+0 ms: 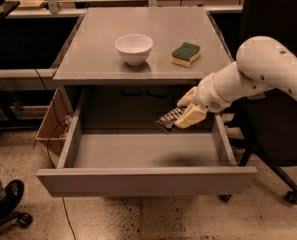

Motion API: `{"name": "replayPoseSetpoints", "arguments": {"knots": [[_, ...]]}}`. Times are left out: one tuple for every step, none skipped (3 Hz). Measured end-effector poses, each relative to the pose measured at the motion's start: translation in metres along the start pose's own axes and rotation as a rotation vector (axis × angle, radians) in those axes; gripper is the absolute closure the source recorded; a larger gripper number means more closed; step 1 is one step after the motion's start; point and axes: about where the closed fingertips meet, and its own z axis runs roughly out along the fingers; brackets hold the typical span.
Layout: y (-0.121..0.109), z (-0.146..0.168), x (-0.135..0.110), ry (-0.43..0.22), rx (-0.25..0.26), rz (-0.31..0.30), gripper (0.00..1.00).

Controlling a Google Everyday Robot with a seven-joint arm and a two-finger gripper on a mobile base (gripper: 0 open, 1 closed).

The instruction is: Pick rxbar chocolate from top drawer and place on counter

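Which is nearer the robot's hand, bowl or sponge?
The green sponge, right of the white bowl; the gripper holds the rxbar chocolate above the top drawer.
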Motion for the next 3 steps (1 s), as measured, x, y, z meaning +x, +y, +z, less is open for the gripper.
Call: {"name": "replayPoseSetpoints", "arguments": {"knots": [[0.0,0.0,0.0,0.0,0.0,0.0,1.0],[-0.008,-0.007,-0.006,0.007,0.017,-0.014,1.0],[-0.031,-0.035,-0.021,0.035,0.055,-0.033,1.0]]}}
